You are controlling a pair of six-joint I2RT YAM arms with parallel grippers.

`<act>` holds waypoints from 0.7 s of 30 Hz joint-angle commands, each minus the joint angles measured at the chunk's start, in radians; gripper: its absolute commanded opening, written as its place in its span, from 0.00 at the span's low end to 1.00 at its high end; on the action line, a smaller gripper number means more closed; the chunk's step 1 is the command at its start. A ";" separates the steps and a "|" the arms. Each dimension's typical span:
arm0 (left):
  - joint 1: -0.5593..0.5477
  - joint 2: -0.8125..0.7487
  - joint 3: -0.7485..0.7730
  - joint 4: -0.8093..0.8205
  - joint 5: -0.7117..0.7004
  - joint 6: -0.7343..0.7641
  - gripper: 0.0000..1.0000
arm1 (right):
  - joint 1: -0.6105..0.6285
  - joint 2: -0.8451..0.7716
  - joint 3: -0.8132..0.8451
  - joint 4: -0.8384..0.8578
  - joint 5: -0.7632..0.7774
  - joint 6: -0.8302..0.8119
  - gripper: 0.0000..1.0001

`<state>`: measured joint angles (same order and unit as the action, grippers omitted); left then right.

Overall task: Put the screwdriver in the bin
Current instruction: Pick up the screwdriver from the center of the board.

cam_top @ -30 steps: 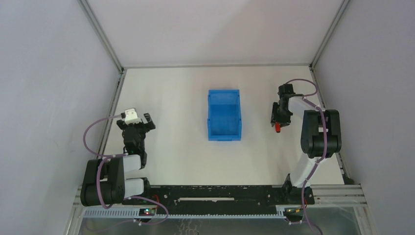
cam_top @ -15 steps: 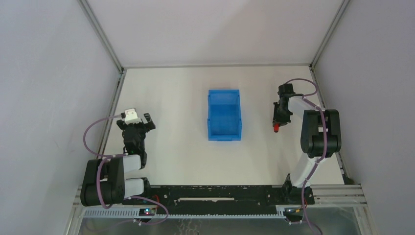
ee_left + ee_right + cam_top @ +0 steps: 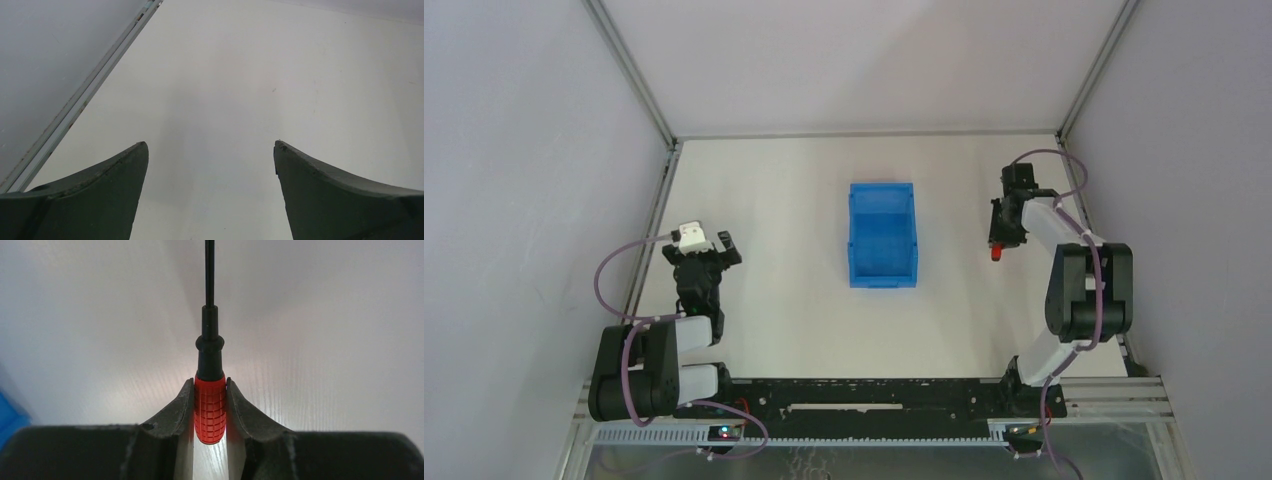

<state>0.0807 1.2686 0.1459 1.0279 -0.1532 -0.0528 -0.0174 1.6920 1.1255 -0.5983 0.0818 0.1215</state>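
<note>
The screwdriver (image 3: 210,405) has a ribbed red handle and a thin black shaft pointing away from the camera in the right wrist view. My right gripper (image 3: 210,387) is shut on that red handle, one finger pressed against each side. From the top view the right gripper (image 3: 999,245) hangs at the right of the table, with the screwdriver's red end (image 3: 995,256) showing below it. The blue bin (image 3: 882,247) sits open-topped in the table's middle, left of that gripper. My left gripper (image 3: 712,250) stands open near the left edge, with nothing between its fingers (image 3: 115,180).
Metal frame rails (image 3: 654,225) run along the table's left and right edges (image 3: 1089,200). A blue corner of the bin (image 3: 10,415) shows at the lower left of the right wrist view. White tabletop (image 3: 784,270) lies between the bin and the left gripper.
The right gripper has kept hold of the screwdriver's red handle and moved slightly right and toward the back with it. The left arm and the bin have not moved.
</note>
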 commanded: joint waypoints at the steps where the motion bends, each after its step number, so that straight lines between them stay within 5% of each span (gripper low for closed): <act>1: -0.007 -0.013 0.043 0.032 -0.008 0.016 1.00 | -0.004 -0.101 0.009 -0.031 0.000 0.005 0.04; 13: -0.007 -0.012 0.043 0.032 -0.007 0.016 1.00 | 0.001 -0.243 0.067 -0.126 -0.018 0.007 0.04; 21: -0.007 -0.012 0.042 0.032 -0.008 0.016 1.00 | 0.045 -0.379 0.094 -0.119 -0.177 0.033 0.06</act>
<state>0.0807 1.2686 0.1459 1.0279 -0.1535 -0.0528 -0.0074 1.3968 1.1561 -0.7189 0.0010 0.1295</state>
